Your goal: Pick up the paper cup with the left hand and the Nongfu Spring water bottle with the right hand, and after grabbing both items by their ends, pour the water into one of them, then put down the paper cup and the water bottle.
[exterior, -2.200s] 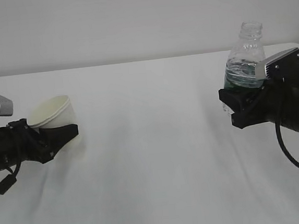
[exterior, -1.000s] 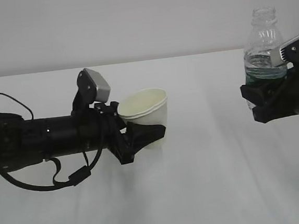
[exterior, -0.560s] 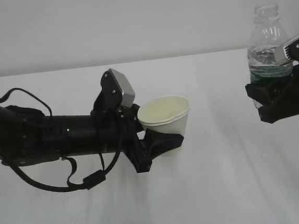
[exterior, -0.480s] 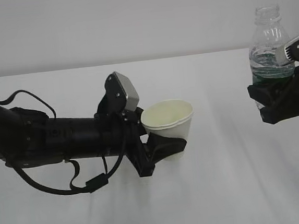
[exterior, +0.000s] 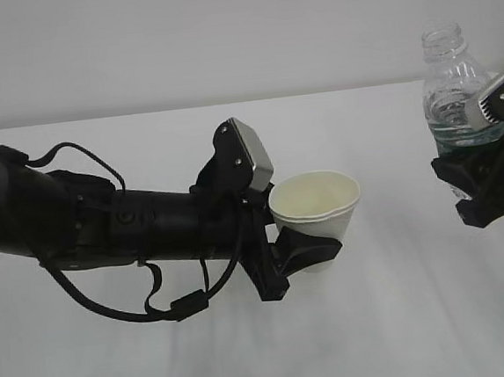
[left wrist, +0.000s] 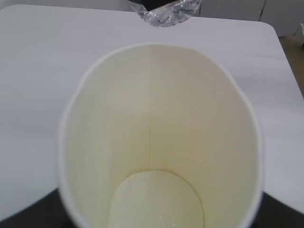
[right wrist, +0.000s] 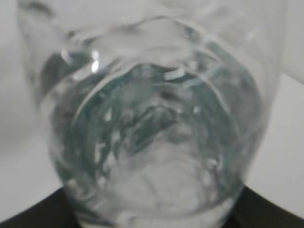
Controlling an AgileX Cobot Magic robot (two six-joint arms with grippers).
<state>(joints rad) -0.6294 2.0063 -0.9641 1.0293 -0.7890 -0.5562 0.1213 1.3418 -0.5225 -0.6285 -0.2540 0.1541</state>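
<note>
Paper cup (exterior: pixel 318 211), plain white with a rolled rim and a dry cream inside, sits upright at the middle of the frame, clamped low by the left hand (exterior: pixel 304 253) above the white table (exterior: pixel 396 317). Farther back, at the right edge, the right hand (exterior: pixel 481 188) grasps the bottle (exterior: pixel 454 91) near its base; it is clear, capless, green-banded, upright, with water (exterior: pixel 450 115) inside.

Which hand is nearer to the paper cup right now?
Left. The left hand is clamped around the paper cup low on its wall, holding it off the table. The right hand is off to the side, apart from it, gripping the water bottle.
</note>
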